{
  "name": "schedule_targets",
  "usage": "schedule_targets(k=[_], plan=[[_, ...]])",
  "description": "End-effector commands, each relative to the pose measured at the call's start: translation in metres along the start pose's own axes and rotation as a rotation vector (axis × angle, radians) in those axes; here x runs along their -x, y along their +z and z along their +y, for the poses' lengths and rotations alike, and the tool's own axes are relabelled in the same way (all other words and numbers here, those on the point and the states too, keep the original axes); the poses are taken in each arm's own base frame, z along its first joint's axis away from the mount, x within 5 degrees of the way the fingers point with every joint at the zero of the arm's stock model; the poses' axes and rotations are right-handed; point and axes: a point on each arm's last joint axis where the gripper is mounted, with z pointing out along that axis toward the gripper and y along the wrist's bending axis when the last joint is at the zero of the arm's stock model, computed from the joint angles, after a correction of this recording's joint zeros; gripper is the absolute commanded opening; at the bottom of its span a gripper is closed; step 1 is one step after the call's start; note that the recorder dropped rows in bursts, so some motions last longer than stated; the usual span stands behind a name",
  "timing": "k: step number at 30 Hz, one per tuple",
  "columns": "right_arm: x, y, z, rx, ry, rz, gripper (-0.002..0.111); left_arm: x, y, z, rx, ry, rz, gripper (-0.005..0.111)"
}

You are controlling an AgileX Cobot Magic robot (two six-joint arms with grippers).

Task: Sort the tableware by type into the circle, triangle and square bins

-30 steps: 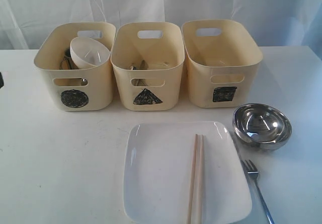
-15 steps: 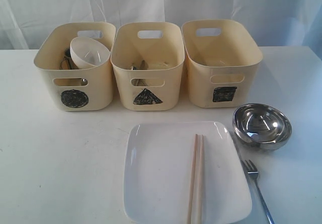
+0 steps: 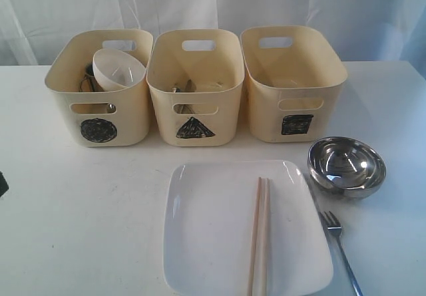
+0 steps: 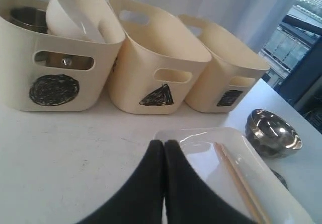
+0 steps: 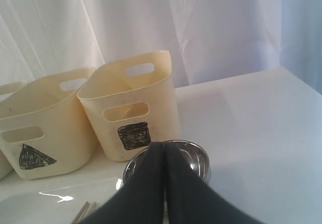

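The large white square plate (image 3: pixel 206 229) lies at the front with the wooden chopsticks (image 3: pixel 261 236) on it. To its right are the steel bowl (image 3: pixel 346 165) and the fork (image 3: pixel 339 243). The circle bin (image 3: pixel 98 93) holds the small white bowl (image 3: pixel 118 70) and a steel mug (image 4: pixel 27 17). Cutlery shows dimly in the triangle bin (image 3: pixel 194 103). The square bin (image 3: pixel 293 90) stands rightmost. My left gripper (image 4: pixel 164 142) is shut and empty off to the left of the plate. My right gripper (image 5: pixel 164 143) is shut and empty, in front of the steel bowl (image 5: pixel 198 161).
The three bins stand in a row at the back of the white table (image 3: pixel 80 209), before a white curtain (image 3: pixel 213 3). A dark sliver of the left arm (image 3: pixel 2 183) shows at the exterior view's left edge.
The dark sliver of the left arm at the left edge has shifted lower and nearer the front. The tableware and bins have not moved.
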Motion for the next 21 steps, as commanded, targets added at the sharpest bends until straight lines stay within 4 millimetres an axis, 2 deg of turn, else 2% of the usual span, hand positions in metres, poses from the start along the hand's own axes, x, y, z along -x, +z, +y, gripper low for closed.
schedule_targets(k=[1, 6, 8, 9, 13, 14, 17, 20, 21], plan=[[0.001, 0.0, 0.0, -0.004, -0.003, -0.022, 0.0, -0.002, -0.001, -0.003, -0.036, 0.016, 0.014, 0.0], [0.001, 0.0, 0.0, -0.004, -0.003, -0.022, 0.0, -0.002, -0.001, -0.004, -0.045, 0.012, 0.016, 0.0], [0.002, 0.0, 0.0, -0.004, -0.003, -0.024, 0.0, 0.0, -0.001, -0.004, -0.039, -0.05, -0.002, 0.0], [0.002, 0.0, 0.0, -0.003, -0.003, -0.026, 0.0, 0.001, -0.001, -0.003, -0.045, -0.172, -0.027, 0.0], [0.005, -0.001, 0.0, 0.002, -0.003, -0.063, 0.0, 0.009, -0.002, 0.003, -0.107, -0.928, -0.185, 0.0], [0.007, -0.001, 0.0, 0.004, -0.003, -0.078, 0.0, 0.01, -0.002, 0.004, -0.114, -1.027, -0.209, 0.0], [0.01, -0.001, 0.001, 0.009, -0.003, -0.112, 0.0, 0.012, -0.003, 0.008, -0.122, -1.184, -0.246, 0.0], [0.01, -0.001, 0.001, 0.01, -0.003, -0.117, 0.0, 0.003, -0.003, 0.013, -0.108, -1.249, -0.247, 0.0], [0.01, -0.001, 0.001, 0.01, -0.001, -0.117, 0.0, -0.004, -0.003, 0.017, -0.092, -1.322, -0.257, 0.0]])
